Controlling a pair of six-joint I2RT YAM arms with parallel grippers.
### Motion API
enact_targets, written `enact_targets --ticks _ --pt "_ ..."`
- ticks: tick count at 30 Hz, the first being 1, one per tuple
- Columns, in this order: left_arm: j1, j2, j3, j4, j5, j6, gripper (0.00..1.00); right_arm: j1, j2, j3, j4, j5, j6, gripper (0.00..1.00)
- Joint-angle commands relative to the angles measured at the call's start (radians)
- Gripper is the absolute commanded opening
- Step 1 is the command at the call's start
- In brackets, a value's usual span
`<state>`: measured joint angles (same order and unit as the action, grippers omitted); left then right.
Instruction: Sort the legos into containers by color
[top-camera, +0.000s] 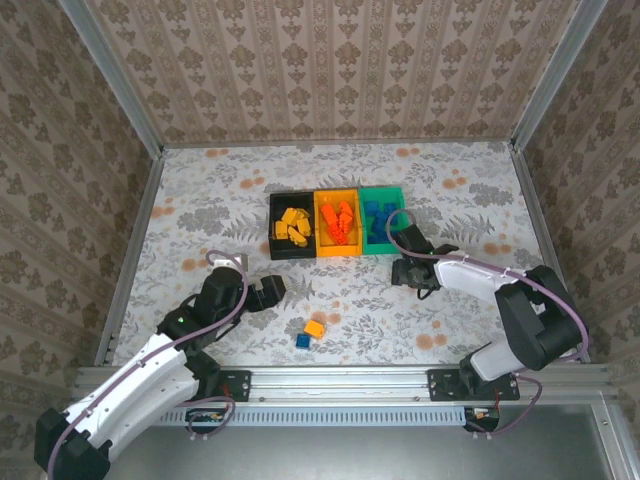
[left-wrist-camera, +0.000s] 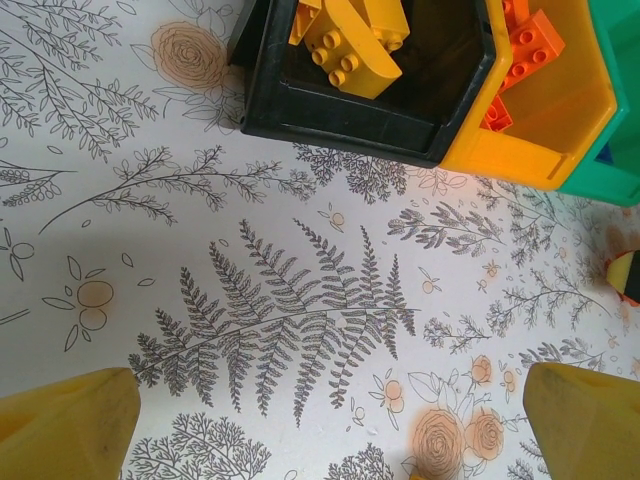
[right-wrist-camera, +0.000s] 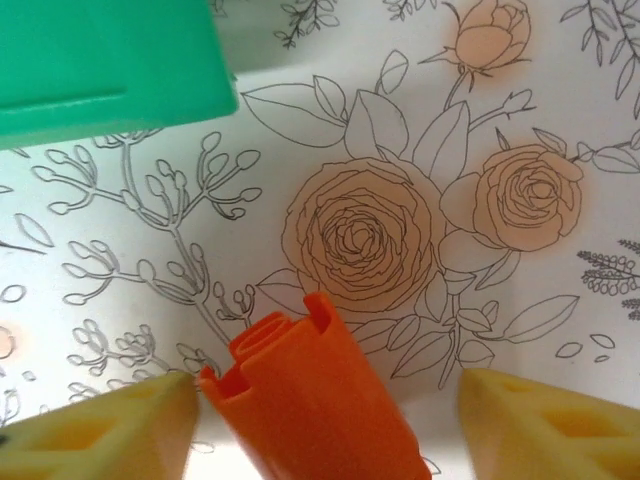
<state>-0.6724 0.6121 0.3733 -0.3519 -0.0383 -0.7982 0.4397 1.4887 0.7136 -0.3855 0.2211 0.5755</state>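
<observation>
The flowered table (top-camera: 200, 200) lay pale under me inside its wallpapered walls (top-camera: 330, 70), with the three bins in a row near the middle: black bin (left-wrist-camera: 340, 125), orange bin (left-wrist-camera: 530, 150) and green bin (right-wrist-camera: 100, 60). My right gripper (right-wrist-camera: 325, 420) stood just beside the near corner of the green bin, jaws partway apart around a red-orange brick (right-wrist-camera: 300, 390). The brick leaned at a tilt, touching one pad (right-wrist-camera: 120, 425) while bare table showed between it and the other, so I judged it was not yet a true grasp. Whether the brick rested on the table or hung slightly lifted, I could not tell. The danger, as I saw it, was the tilt: closing on a brick that met only one pad could swing it round and squirt it out sideways. The other danger was the neighbour. The green bin held the blue pieces and sat closest, so a loose carry toward the orange bin could spill red-orange among blue. My left gripper (left-wrist-camera: 325, 430) hung released, jaws wide with nothing between them, short of the black bin. A yellow-orange brick (top-camera: 315, 328) and a blue brick (top-camera: 302, 341) lay unsorted near my bases — well apart from either gripper
</observation>
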Motion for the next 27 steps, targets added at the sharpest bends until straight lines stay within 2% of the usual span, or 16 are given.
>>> enact_targets --ticks 1,10,18,23,27 --pt "0.01 -0.016 -0.017 -0.002 0.015 -0.017 1.0 -0.005 0.022 0.008 0.031 -0.009 0.004 0.62" --pt "0.016 -0.017 -0.018 0.004 0.018 -0.016 1.0 -0.003 0.004 0.02 0.046 -0.023 -0.025 0.45" --pt "0.019 -0.013 -0.019 0.008 0.02 -0.016 1.0 0.046 -0.121 0.039 -0.006 -0.04 -0.059 0.29" --pt "0.02 -0.014 -0.019 0.015 0.035 -0.006 1.0 0.154 -0.227 0.114 -0.067 -0.067 -0.088 0.28" --pt "0.019 0.003 0.004 0.004 0.053 0.017 1.0 0.22 -0.167 0.255 -0.073 -0.078 -0.104 0.3"
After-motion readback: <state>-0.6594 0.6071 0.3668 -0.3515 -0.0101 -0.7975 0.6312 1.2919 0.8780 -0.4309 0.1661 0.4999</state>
